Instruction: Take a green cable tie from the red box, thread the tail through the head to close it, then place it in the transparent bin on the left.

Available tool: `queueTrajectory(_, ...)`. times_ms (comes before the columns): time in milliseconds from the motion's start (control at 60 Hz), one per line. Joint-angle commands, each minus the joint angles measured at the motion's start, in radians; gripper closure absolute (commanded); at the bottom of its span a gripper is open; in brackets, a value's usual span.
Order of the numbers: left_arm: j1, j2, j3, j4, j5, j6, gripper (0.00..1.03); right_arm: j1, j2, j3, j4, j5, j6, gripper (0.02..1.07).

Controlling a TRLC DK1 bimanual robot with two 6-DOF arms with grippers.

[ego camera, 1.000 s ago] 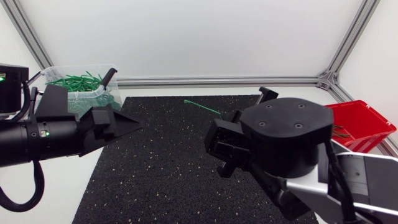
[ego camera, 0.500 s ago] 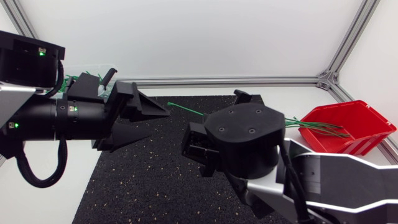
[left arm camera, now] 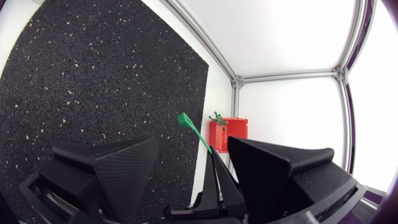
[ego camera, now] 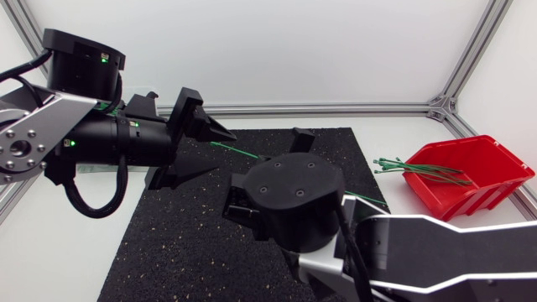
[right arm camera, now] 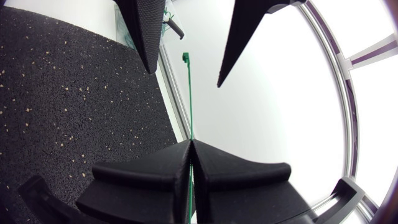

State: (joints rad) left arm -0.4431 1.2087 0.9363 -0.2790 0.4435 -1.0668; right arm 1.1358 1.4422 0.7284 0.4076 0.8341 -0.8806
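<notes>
You hold the green cable tie (right arm camera: 189, 99) pinched in your tightly closed right gripper (right arm camera: 191, 142) above the black mat (ego camera: 185, 243), its free end offered between your left gripper's (ego camera: 227, 152) wide-spread fingers, probably for a threading handover.

We're in a robotics lab cell.
Aluminium frame rails (ego camera: 336, 107) and white panels (ego camera: 277, 50) box in the desk (ego camera: 75, 273); black speckled mat (ego camera: 185, 243) on it, red box (ego camera: 470, 197) beside the mat, left arm (ego camera: 109, 143) and right arm (ego camera: 453, 243) over it.
</notes>
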Motion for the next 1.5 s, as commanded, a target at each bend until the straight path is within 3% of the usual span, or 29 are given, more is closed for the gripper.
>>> queueTrajectory(0,0.004,0.026,0.032,0.003,-0.012,-0.042,0.44,0.012,0.015,0.025,0.025,0.013,-0.021,1.01)
queueTrajectory(67,0.001,0.034,0.035,0.0,-0.026,-0.044,0.45,0.016,0.02,0.025,0.033,0.022,-0.023,1.01)
queueTrajectory(183,0.003,0.043,0.036,-0.005,-0.034,-0.048,0.56,0.024,0.034,0.025,0.048,0.034,-0.023,1.01)
queueTrajectory(517,0.007,0.043,0.05,-0.037,-0.034,-0.059,0.68,0.055,0.081,0.019,0.1,0.083,-0.046,1.01)
queueTrajectory(633,0.014,0.041,0.053,-0.051,-0.034,-0.061,0.79,0.062,0.092,0.019,0.112,0.094,-0.05,1.01)
queueTrajectory(733,0.015,0.041,0.055,-0.058,-0.034,-0.061,0.8,0.067,0.106,0.019,0.123,0.099,-0.054,1.01)
queueTrajectory(917,0.018,0.035,0.058,-0.074,-0.068,-0.05,0.99,0.081,0.141,0.023,0.151,0.105,-0.072,1.01)
queueTrajectory(1167,0.011,0.023,0.05,-0.074,-0.068,-0.001,1.0,0.087,0.15,0.025,0.169,0.105,-0.101,1.0)
queueTrajectory(1350,0.018,0.002,0.036,-0.071,-0.068,0.073,1.0,0.088,0.119,0.016,0.165,0.103,-0.103,0.58)
queueTrajectory(1483,0.035,-0.011,0.022,-0.061,-0.068,0.149,1.0,0.087,0.055,0.006,0.126,0.102,-0.101,0.39)
